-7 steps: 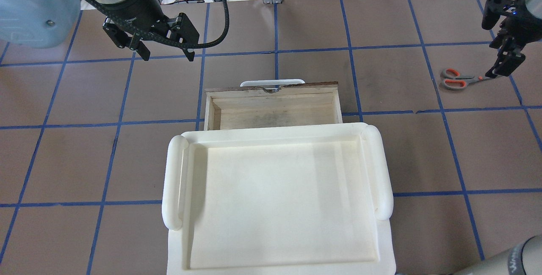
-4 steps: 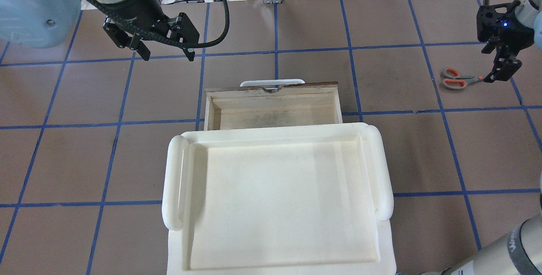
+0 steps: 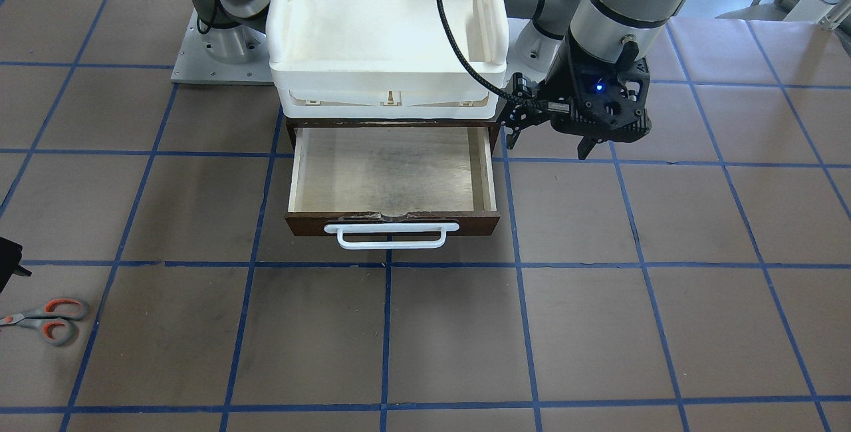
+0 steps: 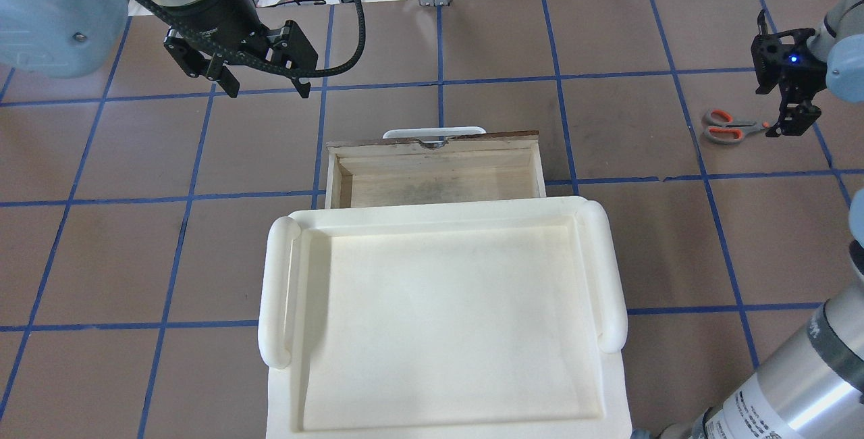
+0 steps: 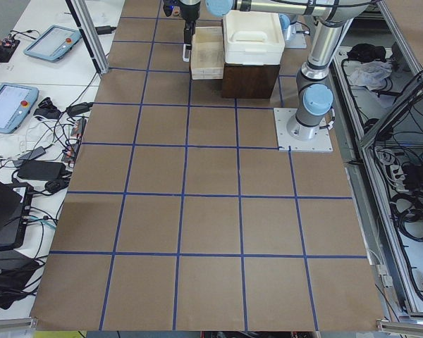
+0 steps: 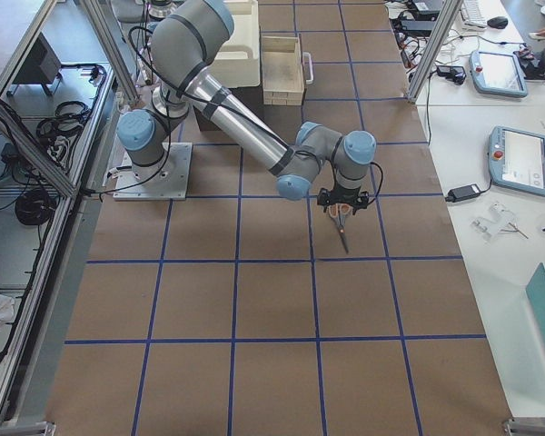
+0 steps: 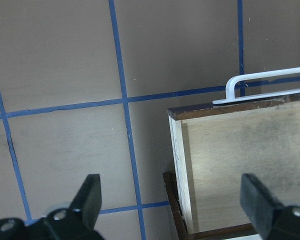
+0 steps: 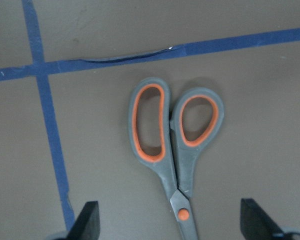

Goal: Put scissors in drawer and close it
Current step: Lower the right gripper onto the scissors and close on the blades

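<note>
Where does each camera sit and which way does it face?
Front-facing: across the table, facing the robot; open drawer, left arm.
Overhead: behind the robot, looking forward and down; white tray, left gripper.
Exterior left: table's left end; left arm's base.
Exterior right: opposite end; right arm above scissors.
Left wrist: down at drawer corner; fingers of left gripper.
Right wrist: down at scissors; fingers of right gripper.
Shared: overhead and front-facing both show scissors.

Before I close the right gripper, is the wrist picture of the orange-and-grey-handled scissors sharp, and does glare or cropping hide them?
Right wrist view: the small scissors with orange-and-grey loop handles are sharp and glare-free; their blades run off the bottom edge. Front-facing view: tips cropped at the left edge. Overhead view: the right gripper hides the blade tips.
</note>
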Action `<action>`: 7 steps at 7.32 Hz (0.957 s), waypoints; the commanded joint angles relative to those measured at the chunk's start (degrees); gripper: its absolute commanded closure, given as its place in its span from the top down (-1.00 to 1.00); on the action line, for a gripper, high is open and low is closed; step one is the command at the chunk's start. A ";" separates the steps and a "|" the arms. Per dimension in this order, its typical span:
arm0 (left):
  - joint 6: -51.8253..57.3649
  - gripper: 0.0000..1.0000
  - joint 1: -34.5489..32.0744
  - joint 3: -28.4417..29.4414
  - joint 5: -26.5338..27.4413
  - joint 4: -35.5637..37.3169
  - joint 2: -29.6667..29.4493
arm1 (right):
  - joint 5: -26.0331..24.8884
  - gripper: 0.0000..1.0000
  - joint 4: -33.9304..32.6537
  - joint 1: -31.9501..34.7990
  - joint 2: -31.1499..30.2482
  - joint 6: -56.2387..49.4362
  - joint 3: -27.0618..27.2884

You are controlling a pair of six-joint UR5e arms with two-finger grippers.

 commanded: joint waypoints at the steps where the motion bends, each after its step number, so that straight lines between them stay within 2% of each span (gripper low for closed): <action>1: -0.03 1.00 0.00 0.00 -0.03 0.00 0.02 | 0.51 0.93 -0.06 0.02 2.00 -0.20 -1.42; 7: 0.05 1.00 0.00 0.00 -0.03 0.00 0.02 | 0.51 0.91 -1.99 0.02 4.46 -0.20 -1.51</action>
